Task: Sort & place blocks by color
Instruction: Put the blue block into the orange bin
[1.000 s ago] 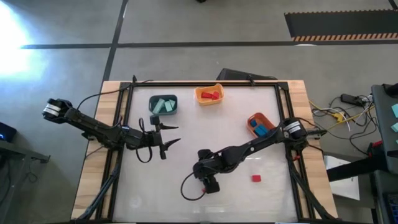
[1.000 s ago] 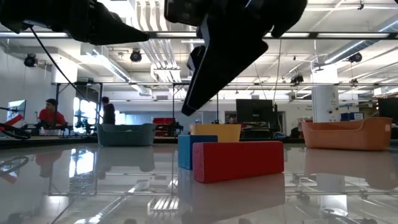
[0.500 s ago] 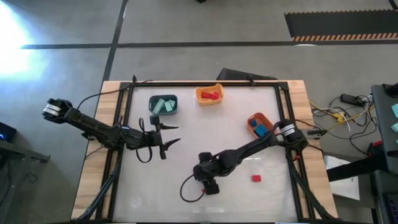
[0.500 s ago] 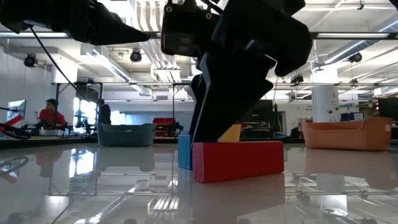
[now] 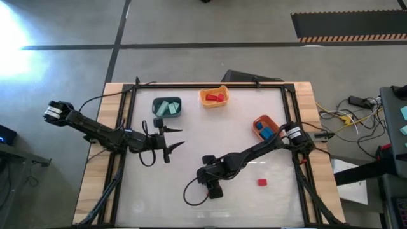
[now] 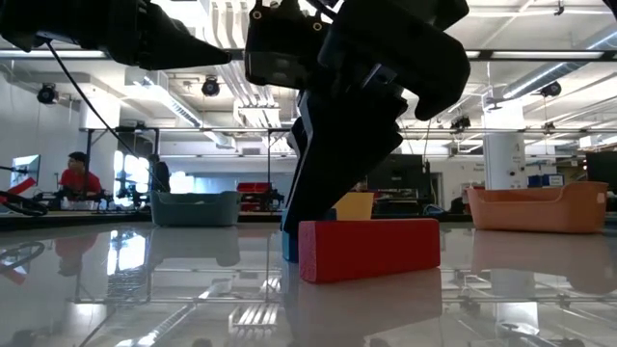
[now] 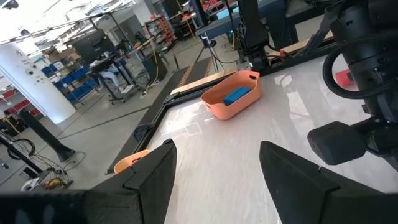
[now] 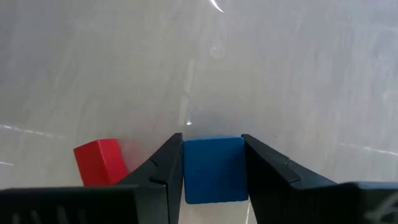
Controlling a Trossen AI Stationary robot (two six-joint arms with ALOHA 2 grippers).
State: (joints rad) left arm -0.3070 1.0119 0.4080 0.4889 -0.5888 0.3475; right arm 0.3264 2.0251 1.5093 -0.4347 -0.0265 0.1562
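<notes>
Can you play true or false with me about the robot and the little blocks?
1. The right gripper has a blue block between its fingers. True.
2. A red block lies on the table beside that blue block. True.
3. The left gripper is holding a mint block. False: it is open and empty, hovering over the left part of the table.
4. The teal bin has red blocks in it. False: it holds pale mint blocks; the red ones are in the yellow-orange bin.
5. The orange bin has a blue block inside. True.
6. All the blocks are already sorted. False: another red block lies loose on the table.
</notes>
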